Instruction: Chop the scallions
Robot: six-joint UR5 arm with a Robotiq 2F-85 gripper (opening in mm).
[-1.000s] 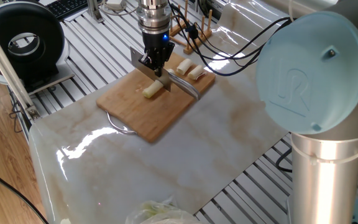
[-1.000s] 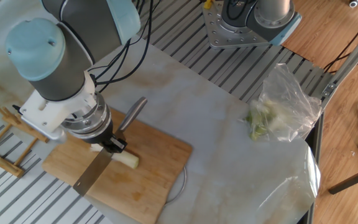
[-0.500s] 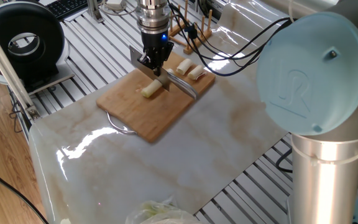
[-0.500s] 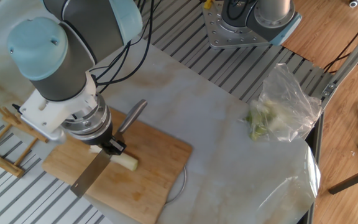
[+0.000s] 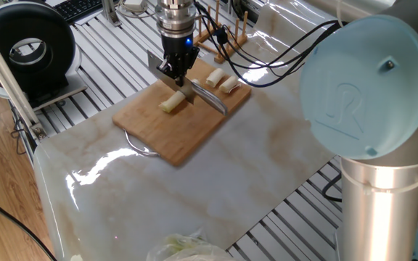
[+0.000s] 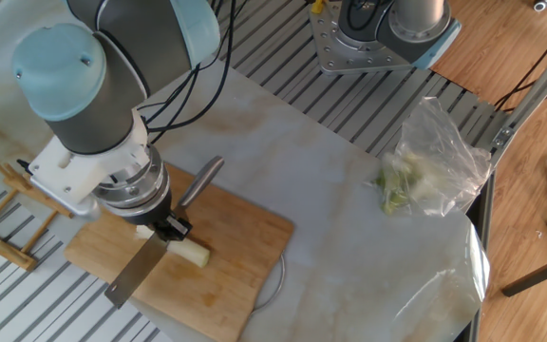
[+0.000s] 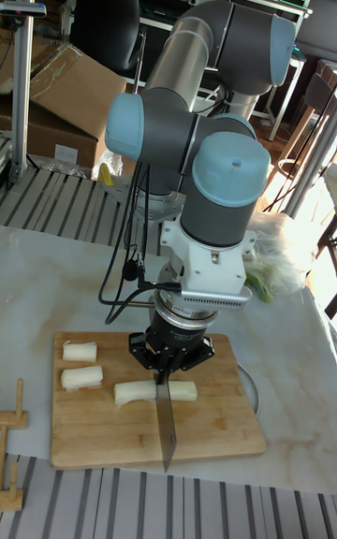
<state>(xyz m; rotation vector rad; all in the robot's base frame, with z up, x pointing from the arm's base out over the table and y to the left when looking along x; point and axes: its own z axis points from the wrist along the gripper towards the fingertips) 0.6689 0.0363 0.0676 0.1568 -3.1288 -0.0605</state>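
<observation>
As seen from one fixed view: the gripper [image 5: 174,70] is closed on the knife [image 5: 194,93], whose blade crosses the long stalk [image 5: 170,101] near the middle of the cutting board [image 5: 158,130].
Cut pieces, same view: two short chunks [image 5: 222,81] lie at the board's far corner, well apart from the blade.
Other fixed view, stalk: one end of the scallions [image 6: 192,252] pokes out just beside the blade [image 6: 133,271], on the board [image 6: 245,256].
Other fixed view, bag: a clear plastic bag of greens [image 6: 425,171] sits well away from the board, untouched.
Tall fixed view, blade: the knife [image 7: 166,417] is held about level, edge down, in the gripper [image 7: 167,359], across the stalk [image 7: 136,392] roughly at its middle.
Tall fixed view, pieces: two chunks [image 7: 80,365] rest near the board's [image 7: 112,436] left end.
Progress: I'd judge it partway; two pieces are off, and the longest piece looks uncut, with several cuts left.
Writing: a raised round logo shows on the arm's blue cap [image 5: 361,80]; I can't read it for certain.
</observation>
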